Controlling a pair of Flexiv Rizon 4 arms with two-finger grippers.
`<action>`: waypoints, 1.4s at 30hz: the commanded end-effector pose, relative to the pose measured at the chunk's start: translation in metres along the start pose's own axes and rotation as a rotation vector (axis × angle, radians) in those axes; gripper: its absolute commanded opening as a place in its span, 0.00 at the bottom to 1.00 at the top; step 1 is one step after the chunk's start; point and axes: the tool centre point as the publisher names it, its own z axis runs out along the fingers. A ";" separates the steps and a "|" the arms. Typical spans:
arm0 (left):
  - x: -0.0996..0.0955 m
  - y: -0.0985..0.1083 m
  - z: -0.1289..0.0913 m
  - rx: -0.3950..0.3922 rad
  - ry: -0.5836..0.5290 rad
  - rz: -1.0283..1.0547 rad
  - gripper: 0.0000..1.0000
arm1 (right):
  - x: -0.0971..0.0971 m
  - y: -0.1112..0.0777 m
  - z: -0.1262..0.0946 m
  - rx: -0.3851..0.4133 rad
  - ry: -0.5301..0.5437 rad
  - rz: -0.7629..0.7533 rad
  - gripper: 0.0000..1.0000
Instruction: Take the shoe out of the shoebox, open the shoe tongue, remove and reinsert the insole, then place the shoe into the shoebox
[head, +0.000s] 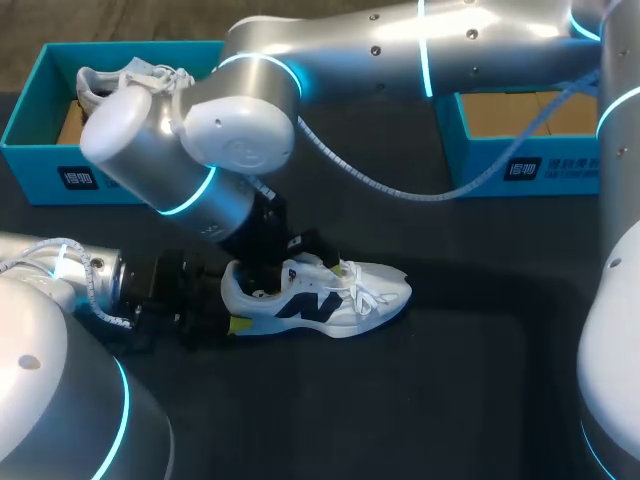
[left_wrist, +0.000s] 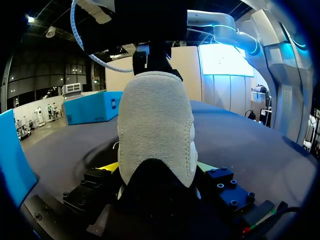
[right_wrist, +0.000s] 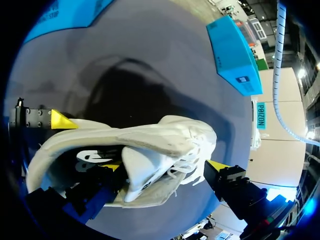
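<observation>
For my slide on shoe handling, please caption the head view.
Left hand grips the white shoe by the heel on the table; right hand at its opening.

hidden: left gripper (left_wrist: 156, 172) tips mostly behind shoe (left_wrist: 155, 120) heel | head view: shoe heel under right arm (head: 190, 150)

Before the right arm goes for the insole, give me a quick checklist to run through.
1. Shoe on the table, not boxed: ok.
2. Left gripper clamped on the heel: ok.
3. Right gripper at the tongue: ok; its hold: none yet.
4. Insole in sight: cannot tell, inside is dark.
5. Right-hand box free for the shoe: ok, looks empty.
</observation>
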 end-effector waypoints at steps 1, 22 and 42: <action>0.001 0.004 -0.002 -0.001 -0.002 0.001 0.00 | -0.011 -0.005 0.000 -0.001 0.003 0.268 1.00; 0.001 0.004 -0.002 -0.001 -0.002 0.001 0.00 | -0.051 -0.010 -0.015 0.003 -0.013 0.343 0.40; 0.001 0.004 -0.002 -0.001 -0.002 0.001 0.00 | -0.082 -0.002 -0.001 0.001 0.032 0.368 0.00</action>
